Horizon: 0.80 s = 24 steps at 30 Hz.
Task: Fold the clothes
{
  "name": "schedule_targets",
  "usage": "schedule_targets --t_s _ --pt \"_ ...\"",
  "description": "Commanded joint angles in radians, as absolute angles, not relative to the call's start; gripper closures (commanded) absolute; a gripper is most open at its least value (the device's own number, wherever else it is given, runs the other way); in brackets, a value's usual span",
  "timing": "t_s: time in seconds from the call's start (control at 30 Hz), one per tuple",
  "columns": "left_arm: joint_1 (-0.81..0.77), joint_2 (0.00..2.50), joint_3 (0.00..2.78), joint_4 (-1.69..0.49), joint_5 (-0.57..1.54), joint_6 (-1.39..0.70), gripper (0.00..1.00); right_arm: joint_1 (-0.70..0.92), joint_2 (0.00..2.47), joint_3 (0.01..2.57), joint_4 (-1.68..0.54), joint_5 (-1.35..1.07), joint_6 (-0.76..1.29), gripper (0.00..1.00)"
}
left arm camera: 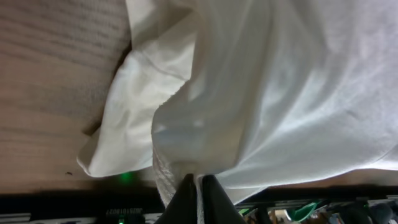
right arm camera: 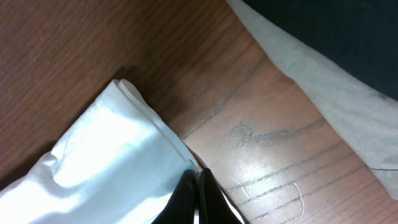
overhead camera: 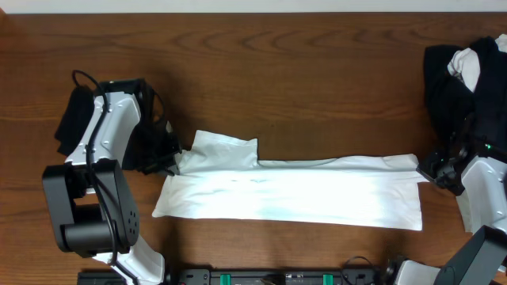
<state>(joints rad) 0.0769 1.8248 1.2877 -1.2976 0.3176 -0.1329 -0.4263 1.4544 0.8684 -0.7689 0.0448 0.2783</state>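
Observation:
A white T-shirt (overhead camera: pixel 293 194) lies folded into a long band across the front of the table, one sleeve (overhead camera: pixel 226 149) sticking up at its left end. My left gripper (overhead camera: pixel 171 161) is shut on the shirt's left edge; in the left wrist view its black fingers (left arm camera: pixel 198 198) pinch a ribbed hem with white cloth (left arm camera: pixel 261 81) draped above. My right gripper (overhead camera: pixel 432 172) is shut on the shirt's right edge; its fingers (right arm camera: pixel 198 199) clamp the edge of the folded white cloth (right arm camera: pixel 106 155) above the wood.
A pile of black and white garments (overhead camera: pixel 463 75) sits at the back right, seen as dark and grey cloth (right arm camera: pixel 323 56) in the right wrist view. A black garment (overhead camera: pixel 73 119) lies behind the left arm. Bare wooden table (overhead camera: pixel 277 71) stretches behind the shirt.

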Motion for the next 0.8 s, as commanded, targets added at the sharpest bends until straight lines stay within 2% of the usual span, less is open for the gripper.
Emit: schedule_targets --t_s 0.0,0.3,0.4,0.77 --pt "0.082 1.808 1.259 -1.299 0.293 -0.124 0.93 -0.435 1.44 0.868 -0.772 0.047 0.291 0.99" --pt "0.082 1.808 1.245 -1.293 0.293 -0.124 0.89 -0.435 1.44 0.868 -0.78 0.048 0.291 0.93" --pt "0.082 1.808 1.245 -1.293 0.293 -0.124 0.89 -0.435 1.44 0.868 -0.78 0.048 0.291 0.87" --pt "0.082 1.808 1.245 -1.293 0.268 -0.124 0.89 -0.434 1.44 0.868 -0.778 0.047 0.292 0.83"
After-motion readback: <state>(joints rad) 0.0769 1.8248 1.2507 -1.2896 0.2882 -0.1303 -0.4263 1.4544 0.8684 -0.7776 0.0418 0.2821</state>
